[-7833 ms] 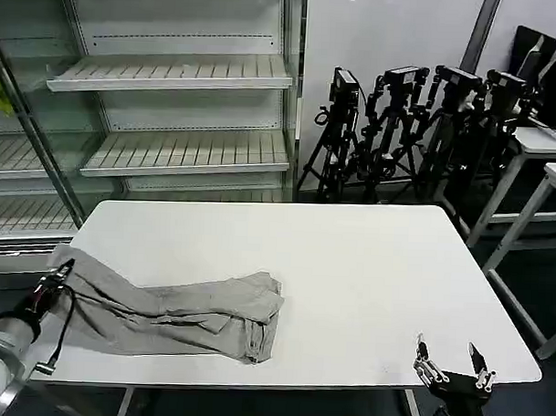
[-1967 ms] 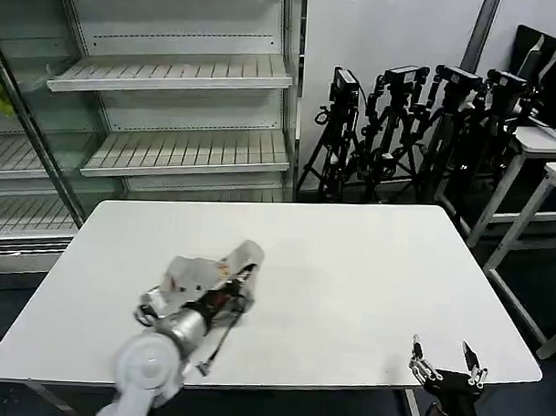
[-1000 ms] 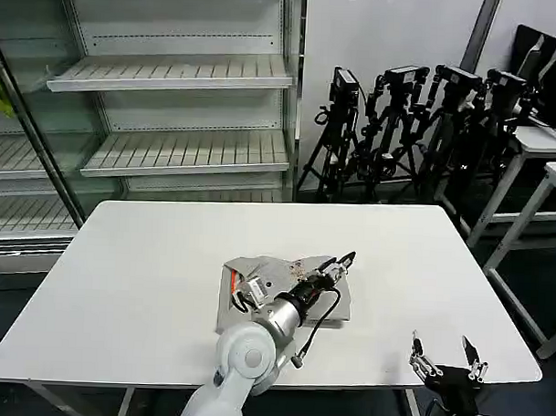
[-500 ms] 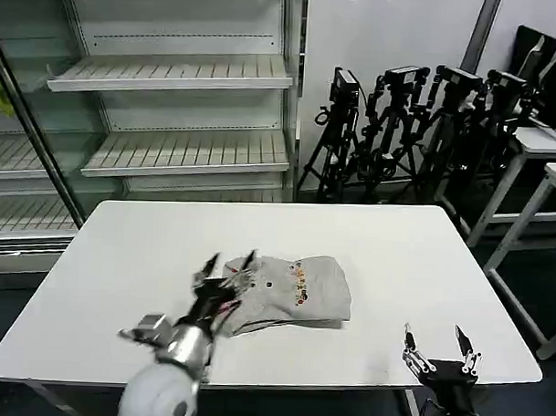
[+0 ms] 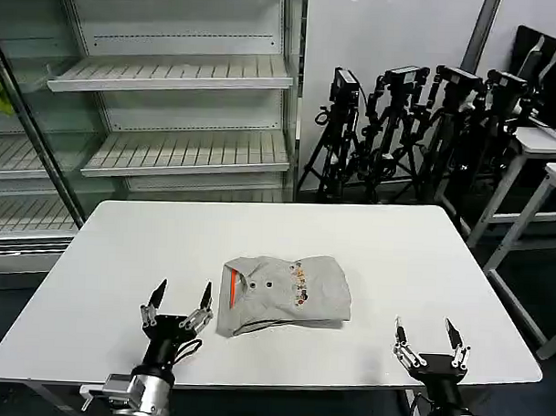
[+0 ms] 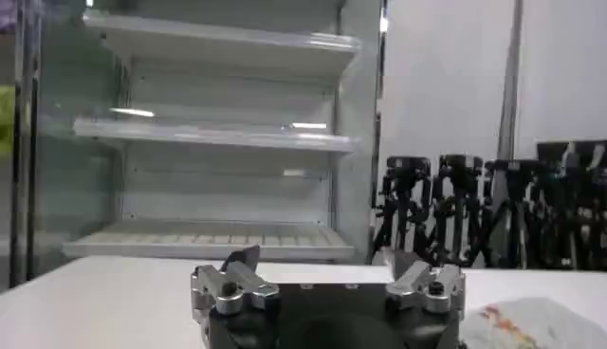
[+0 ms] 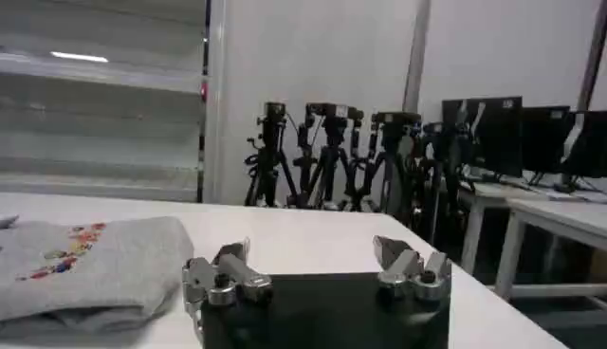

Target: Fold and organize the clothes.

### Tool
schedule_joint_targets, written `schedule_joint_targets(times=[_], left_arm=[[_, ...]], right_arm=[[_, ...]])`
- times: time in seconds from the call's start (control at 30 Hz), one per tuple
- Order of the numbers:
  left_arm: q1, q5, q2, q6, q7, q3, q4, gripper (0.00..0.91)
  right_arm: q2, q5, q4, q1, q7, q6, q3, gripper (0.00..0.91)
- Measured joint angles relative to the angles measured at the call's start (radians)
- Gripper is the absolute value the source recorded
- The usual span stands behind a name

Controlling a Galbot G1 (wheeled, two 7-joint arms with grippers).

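Observation:
The clothes, one light grey T-shirt [image 5: 284, 293], lie folded into a compact bundle at the middle of the white table [image 5: 395, 258], with a small coloured print on top and an orange-red label at its left edge. In the right wrist view the T-shirt [image 7: 90, 266] lies off to one side; in the left wrist view a corner of the T-shirt [image 6: 536, 322] shows. My left gripper [image 5: 178, 301] stands open at the table's near edge, left of the bundle and apart from it, holding nothing. Open and empty too, my right gripper [image 5: 423, 336] sits at the near right edge.
Empty white shelving [image 5: 173, 72] stands behind the table at the back left. Several black camera tripods [image 5: 418, 131] are clustered behind the far right edge. Another white table [image 5: 545, 149] stands at the right.
My left arm carried the grey cloth rightward across the table and folded it into a bundle, let go, and drew back to the near left edge. The right gripper shifted slightly left.

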Motion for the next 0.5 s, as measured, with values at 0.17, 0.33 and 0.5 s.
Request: schedule_joint_targets(times=[0.17,0.33,0.5], left_arm=[[0.046,0.037,-0.005,-0.02,0.01,-0.006,-0.02,0.907],[0.083,0.069,-0.014,-0.031,0.021,-0.006,-0.035,0.907],[0.111,0.083,-0.018,-0.039,0.027,-0.01,-0.038,0.907]], right_arm=[[0.01,-0.001,0.008,-0.01,-0.002,0.008,-0.005,0.907],[0.011,-0.007,0.008,-0.008,-0.001,0.012,-0.013,0.907],[0.012,-0.014,-0.005,0.003,0.0,0.012,-0.025,0.907]])
